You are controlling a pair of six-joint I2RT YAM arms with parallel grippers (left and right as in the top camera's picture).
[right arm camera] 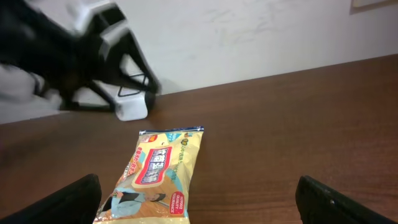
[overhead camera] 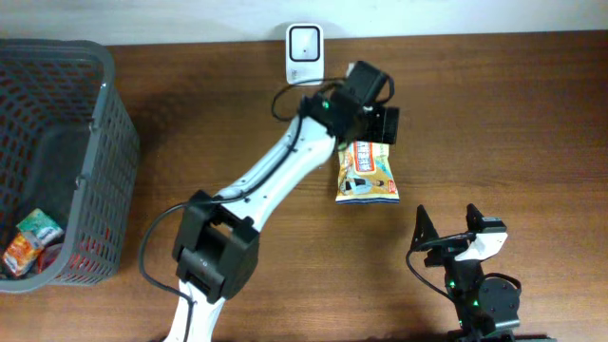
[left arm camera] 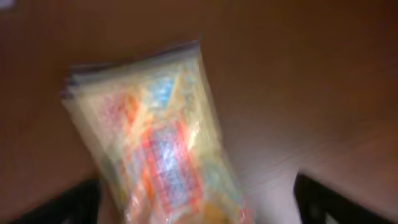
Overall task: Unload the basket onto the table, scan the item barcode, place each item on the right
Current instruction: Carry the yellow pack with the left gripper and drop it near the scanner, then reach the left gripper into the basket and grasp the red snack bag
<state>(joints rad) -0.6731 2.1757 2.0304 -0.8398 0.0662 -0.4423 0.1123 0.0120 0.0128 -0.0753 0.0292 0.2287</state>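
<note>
Left gripper (overhead camera: 380, 128): jaws spread, gripping nothing. Its wrist view is badly blurred, but the two dark fingers (left arm camera: 78, 202) sit at the bottom corners, wide apart, and seem clear of the packet. The yellow plastic snack packet (overhead camera: 366, 176) lies flat on the brown wooden table (overhead camera: 513, 114), directly under and just in front of this gripper, printed face up.

Packet print, from the right wrist view: red band with white characters down the middle, a blue strip at the top seal, a cartoon figure near the lower end. The characters are too small to read.

Right gripper (overhead camera: 446, 228): also spread wide and empty, raised at the near edge of the table, apart from the packet and facing it.

Small white box-shaped barcode scanner (overhead camera: 304, 52): one, standing at the far table edge by the wall, close behind the left gripper.

Dark grey plastic mesh basket (overhead camera: 85, 161): one, at the table's left end. Inside it are probably two small colourful packets (overhead camera: 33, 237), green and orange-red; their print is unreadable.

Counts: two arms, one packet on the table.
</note>
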